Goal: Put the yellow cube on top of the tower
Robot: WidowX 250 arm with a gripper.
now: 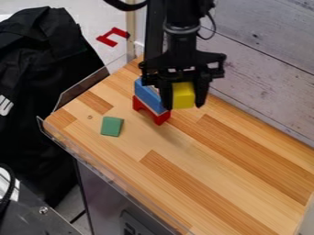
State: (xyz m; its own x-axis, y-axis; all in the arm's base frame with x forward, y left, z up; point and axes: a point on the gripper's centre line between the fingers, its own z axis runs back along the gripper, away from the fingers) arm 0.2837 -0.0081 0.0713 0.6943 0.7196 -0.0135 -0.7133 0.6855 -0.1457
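Black gripper [182, 102] hangs over the far part of the wooden work surface [202, 183], its two fingers pointing down and closed around the yellow cube [182, 94], one on the left side and one on the right. The yellow cube sits upright between them, its lower part reaching about to the fingertips. Just left of it in the view stands the tower [151, 102], partly behind the left finger: a red arch-shaped block [160, 118] rests on the wood, with a blue block [145, 93] lying lengthwise on top. Whether the cube or that finger touches the blue block cannot be told from this angle. A green block [111, 126] lies on the wood, apart from the tower, to its left and nearer. A clear rim [105, 174] runs along the near left edge of the surface, and a pale plank wall [264, 50] rises behind the right side. At the far left, beyond the surface, is black fabric [43, 92] with a white mark on it, and a red angular piece [107, 39] shows between the fabric and the arm [182, 43].
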